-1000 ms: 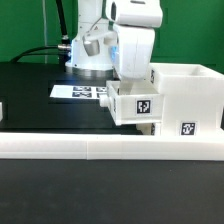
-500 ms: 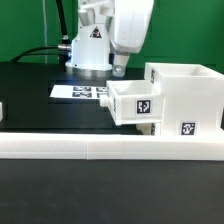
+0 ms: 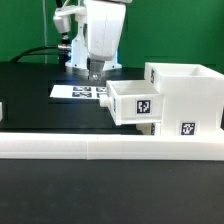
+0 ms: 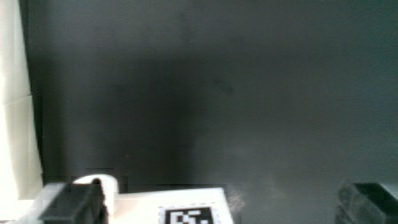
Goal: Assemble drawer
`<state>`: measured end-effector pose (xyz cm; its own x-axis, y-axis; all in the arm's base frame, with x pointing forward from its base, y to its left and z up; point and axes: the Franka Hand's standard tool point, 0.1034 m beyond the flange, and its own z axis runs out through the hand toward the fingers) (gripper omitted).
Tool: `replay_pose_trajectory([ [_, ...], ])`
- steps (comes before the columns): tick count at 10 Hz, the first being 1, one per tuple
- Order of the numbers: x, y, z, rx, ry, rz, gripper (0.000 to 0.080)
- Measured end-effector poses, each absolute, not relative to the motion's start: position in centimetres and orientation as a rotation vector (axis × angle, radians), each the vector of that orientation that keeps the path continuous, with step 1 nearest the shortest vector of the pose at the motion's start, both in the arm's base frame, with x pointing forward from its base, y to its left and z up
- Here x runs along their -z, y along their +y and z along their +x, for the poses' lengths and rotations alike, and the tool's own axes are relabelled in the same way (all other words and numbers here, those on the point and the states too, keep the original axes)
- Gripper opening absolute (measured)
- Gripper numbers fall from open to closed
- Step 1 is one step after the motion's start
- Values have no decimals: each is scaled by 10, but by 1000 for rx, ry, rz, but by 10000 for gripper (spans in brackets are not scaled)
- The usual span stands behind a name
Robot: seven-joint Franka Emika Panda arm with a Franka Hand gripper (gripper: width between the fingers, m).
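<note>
The white drawer housing (image 3: 186, 92) stands at the exterior view's right, with a tag on its front. A small white tray (image 3: 135, 100) with a square tag sticks out of its left side. My gripper (image 3: 97, 69) hangs above the table to the left of the tray, apart from it and in front of the marker board (image 3: 85, 91). In the wrist view my gripper (image 4: 228, 205) is open and empty, with dark fingers (image 4: 79, 203) wide apart over the black table and a white tagged corner of the tray (image 4: 175, 208) between them. The second tray cannot be made out.
A long low white rail (image 3: 110, 148) runs across the front of the table. A small white piece (image 3: 2, 110) shows at the exterior view's left edge. A white strip (image 4: 13, 100) runs along one side of the wrist view. The robot base (image 3: 75, 50) stands behind.
My gripper has risen out of the tray and moved to the exterior view's left, in front of the marker board. The tray stays in the housing.
</note>
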<state>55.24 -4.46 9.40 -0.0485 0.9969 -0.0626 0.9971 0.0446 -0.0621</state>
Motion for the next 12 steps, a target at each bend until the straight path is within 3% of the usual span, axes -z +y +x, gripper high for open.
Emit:
replay_pose_trajectory([
  [1,-86,-53,558,32,2371,2172,649],
  [6,-85,-81,593,-166,2501,2195,649],
  [12,-71,-42,596,-195,2469,2246,649],
])
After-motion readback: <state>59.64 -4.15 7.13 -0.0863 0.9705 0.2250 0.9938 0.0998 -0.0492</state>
